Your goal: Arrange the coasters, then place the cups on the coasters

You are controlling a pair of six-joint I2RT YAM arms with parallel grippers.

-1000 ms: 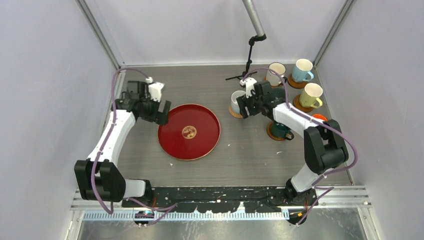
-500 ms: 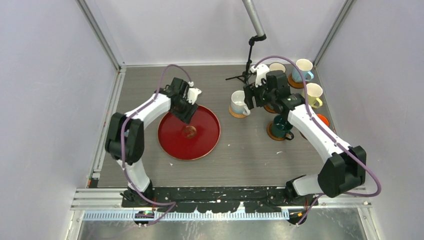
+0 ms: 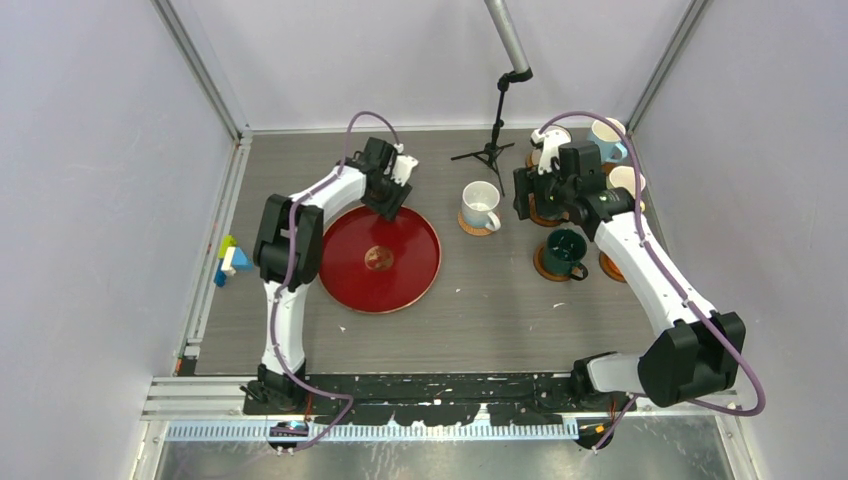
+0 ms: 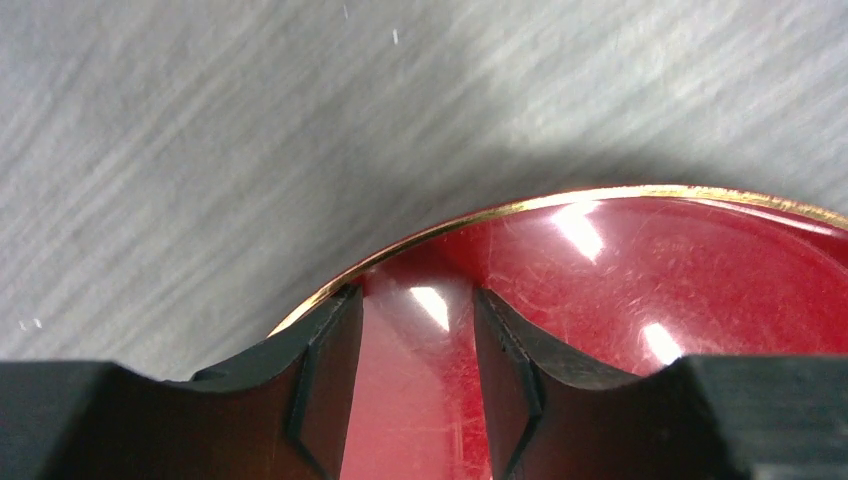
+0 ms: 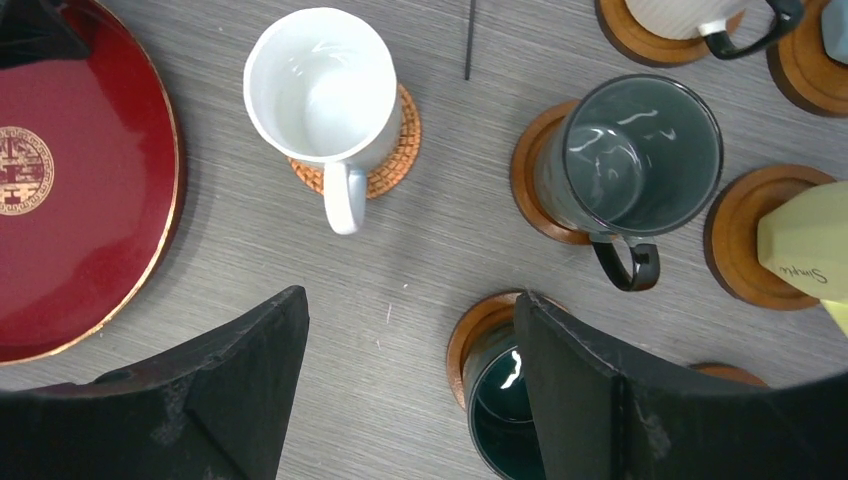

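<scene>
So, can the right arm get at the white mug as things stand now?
Probably yes. The right tool is open above the table, and the white mug stands alone on its woven coaster; the grey mug stands well apart.

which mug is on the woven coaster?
The white mug, the one nearest the red tray. Its coaster is woven; the other mugs in view sit on smooth wooden ones.
</scene>
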